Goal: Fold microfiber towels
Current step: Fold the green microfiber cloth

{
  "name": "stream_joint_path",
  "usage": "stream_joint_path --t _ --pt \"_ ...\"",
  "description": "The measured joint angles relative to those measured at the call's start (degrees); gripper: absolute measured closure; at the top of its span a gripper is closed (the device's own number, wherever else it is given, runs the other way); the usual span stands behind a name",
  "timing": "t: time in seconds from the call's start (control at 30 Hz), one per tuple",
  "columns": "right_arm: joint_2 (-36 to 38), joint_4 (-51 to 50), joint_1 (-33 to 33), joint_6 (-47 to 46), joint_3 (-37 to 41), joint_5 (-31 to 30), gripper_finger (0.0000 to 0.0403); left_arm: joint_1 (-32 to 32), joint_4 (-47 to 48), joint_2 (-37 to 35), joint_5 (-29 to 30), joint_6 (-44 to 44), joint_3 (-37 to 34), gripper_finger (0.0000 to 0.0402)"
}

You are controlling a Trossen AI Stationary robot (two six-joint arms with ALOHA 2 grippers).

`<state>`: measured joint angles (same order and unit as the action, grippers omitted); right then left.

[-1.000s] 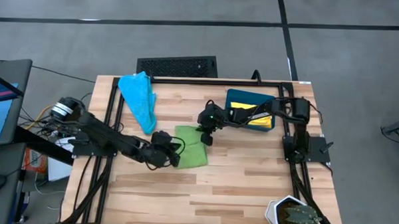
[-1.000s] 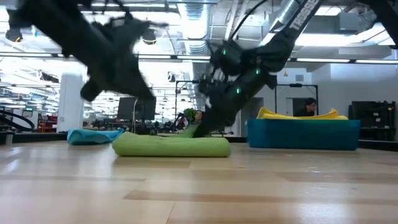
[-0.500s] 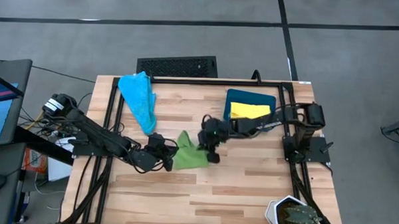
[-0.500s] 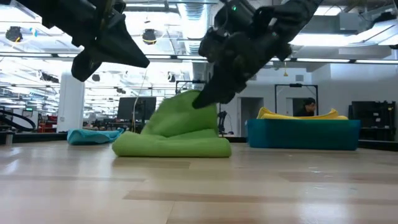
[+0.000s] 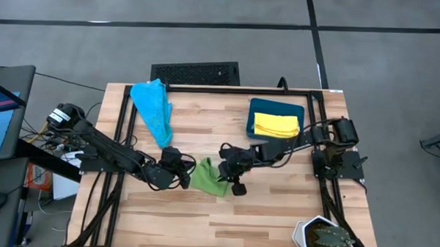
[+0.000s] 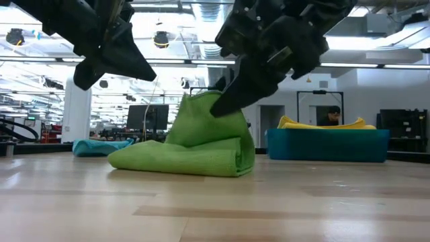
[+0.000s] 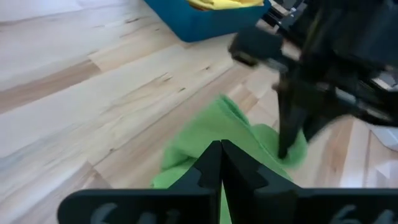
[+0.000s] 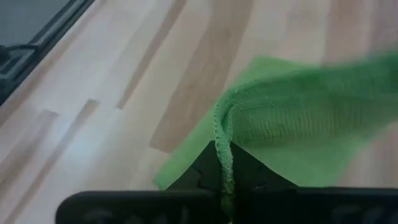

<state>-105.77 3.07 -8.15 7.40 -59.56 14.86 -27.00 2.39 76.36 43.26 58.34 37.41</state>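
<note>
On the wooden table (image 5: 276,206), the right gripper (image 5: 236,184) pinches the green towel's (image 5: 209,178) edge, lifting it to fold over. The left gripper (image 5: 183,173), fingers clenched, hovers above the other side.

Light is bright and even, with only faint soft shadows on the table (image 5: 276,206) in the high view. In the low view ceiling strip lights (image 6: 376,42) glare behind the arms, which read as dark, motion-smeared silhouettes, and the near tabletop is soft. In the wrist views the green towel (image 8: 298,124) is streaked by motion blur and the near fingers (image 7: 217,180) are out of focus.
</note>
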Motion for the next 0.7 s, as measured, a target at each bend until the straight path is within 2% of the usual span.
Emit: stream_joint_path --t 0.17,0.3,0.43,0.7 --pt "-2.47 2.83 -2.54 -0.29 -0.04 -0.67 0.0362 0.00 0.37 0.00 2.13 -0.19 0.00 0.0401" --pt "-4.96 5.16 -4.12 -2.39 0.27 -4.66 0.0361 0.03 0.69 0.02 2.47 -0.20 0.00 0.0401" --pt "-6.38 8.05 -4.63 -4.97 0.03 -4.76 0.0355 0.07 0.65 0.28 2.56 0.07 0.02 0.0401" --pt "-7.27 14.26 -4.62 -5.60 -0.06 -4.61 0.0302 0.11 -3.30 3.75 2.54 2.19 0.04 0.0401"
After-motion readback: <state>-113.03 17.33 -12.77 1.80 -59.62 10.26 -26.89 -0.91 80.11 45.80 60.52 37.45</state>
